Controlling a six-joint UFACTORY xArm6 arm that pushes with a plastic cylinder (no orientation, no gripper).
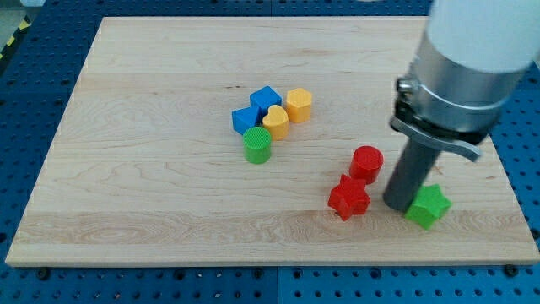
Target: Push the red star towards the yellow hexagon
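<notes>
The red star [348, 198] lies low on the board at the view's right of centre. The yellow hexagon [299, 105] stands up and to the left of it, at the right end of a cluster. My tip [396, 205] rests on the board just to the right of the red star, with a small gap between them, and right beside the green star [428, 206]. A red cylinder [366, 162] stands just above the red star, to the left of the rod.
The cluster holds a yellow heart [275, 122], two blue blocks [265, 99] [245, 118] and a green cylinder [257, 145]. The wooden board [152, 194] lies on a blue pegboard. The arm's large grey body covers the upper right corner.
</notes>
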